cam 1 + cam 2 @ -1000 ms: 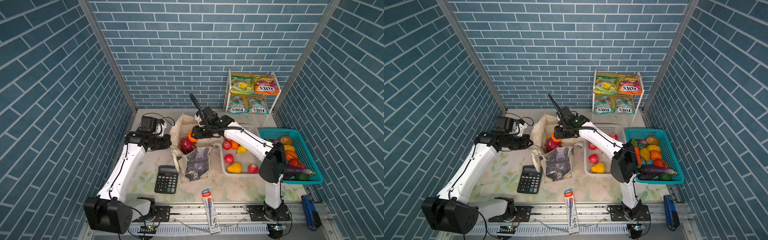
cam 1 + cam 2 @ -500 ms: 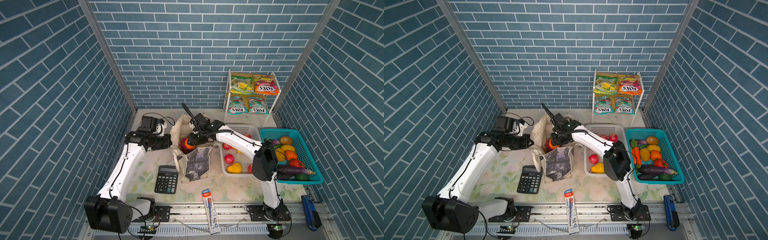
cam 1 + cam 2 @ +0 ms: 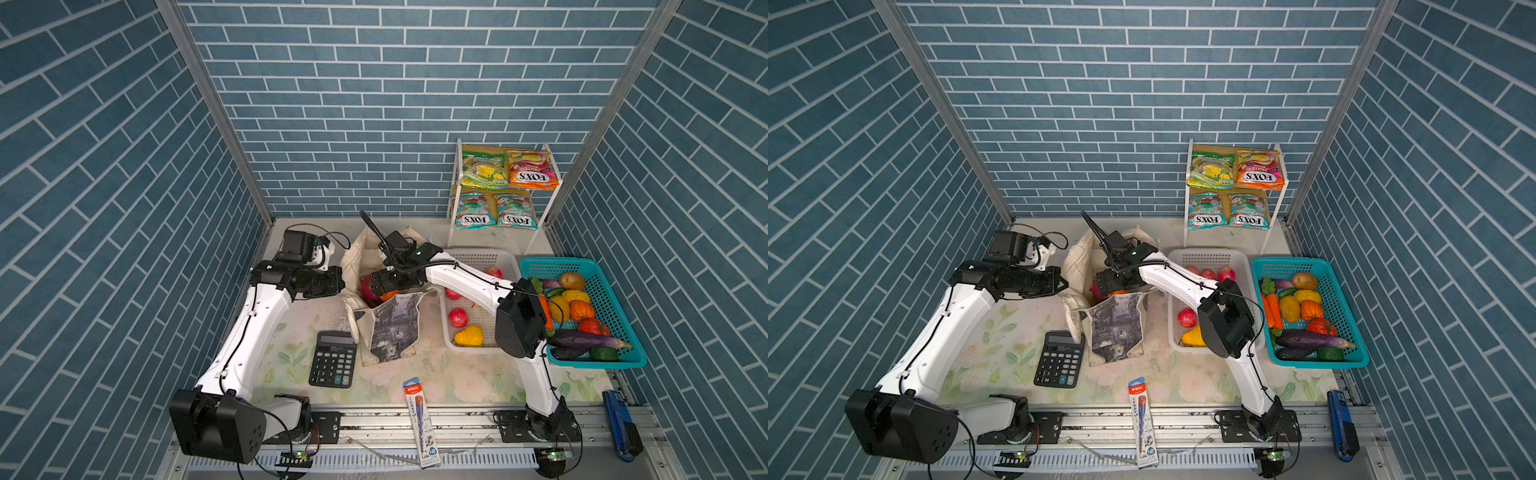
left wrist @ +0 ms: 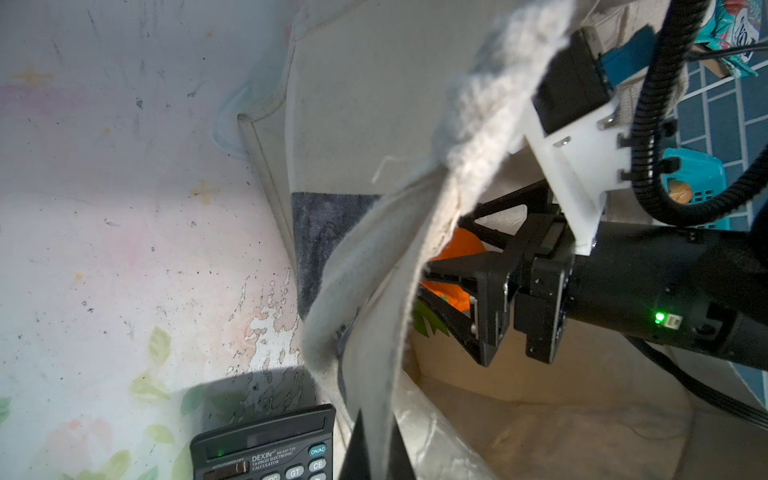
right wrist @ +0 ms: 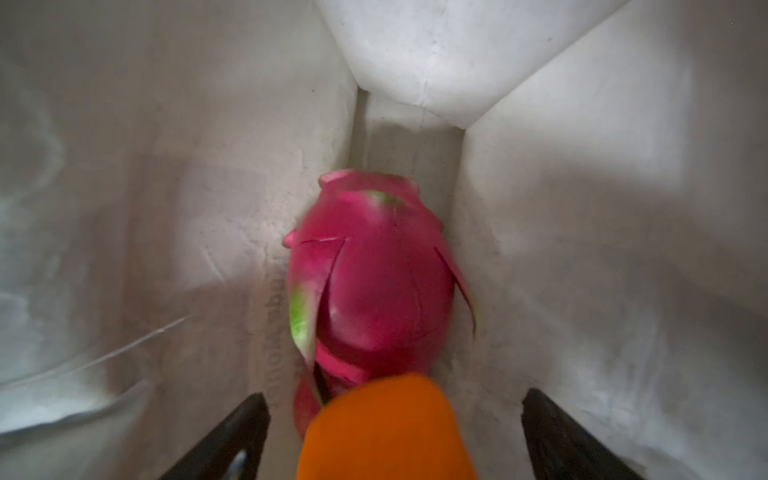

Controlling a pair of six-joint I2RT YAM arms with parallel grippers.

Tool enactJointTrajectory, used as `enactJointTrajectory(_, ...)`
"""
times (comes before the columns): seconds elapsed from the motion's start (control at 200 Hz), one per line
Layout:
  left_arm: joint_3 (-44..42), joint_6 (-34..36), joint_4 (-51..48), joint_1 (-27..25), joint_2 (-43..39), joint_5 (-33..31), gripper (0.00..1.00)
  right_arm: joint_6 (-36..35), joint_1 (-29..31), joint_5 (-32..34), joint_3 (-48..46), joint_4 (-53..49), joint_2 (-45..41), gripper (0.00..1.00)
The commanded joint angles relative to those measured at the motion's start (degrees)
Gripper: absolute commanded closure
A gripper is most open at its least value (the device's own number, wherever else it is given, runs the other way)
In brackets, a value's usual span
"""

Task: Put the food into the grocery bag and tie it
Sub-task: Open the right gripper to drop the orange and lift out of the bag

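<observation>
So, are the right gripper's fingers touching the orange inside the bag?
Apart. The right wrist view shows the orange between the spread fingers, with the grocery bag's lining visible in the gap on each side.

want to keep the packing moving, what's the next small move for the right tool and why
Probably lift the right tool straight up out of the grocery bag. Its jaws stand wide open, the orange lies ungripped between them by the dragon fruit inside the bag, and the left tool holds the rim open.
</observation>
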Motion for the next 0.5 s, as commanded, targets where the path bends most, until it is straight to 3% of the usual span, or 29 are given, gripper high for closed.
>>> enactJointTrajectory(0.0,1.38,1.09,-0.57,-0.25,-0.13,0.56,1.0,-1.63,0.06,3.18,0.78,-1.77,-4.38,0.01)
enactJointTrajectory(0.3,0.32,1.23,-0.68,-0.25,-1.0,0.21,1.0,-4.6,0.11,13.67,11.29,-11.14,-16.16,0.01)
enactJointTrajectory(0.495,0.05,1.39,-1.58,-0.16,-1.68,0.03,1.0,-5.64,-0.1,24.97,8.24,-14.58,-26.77,0.01)
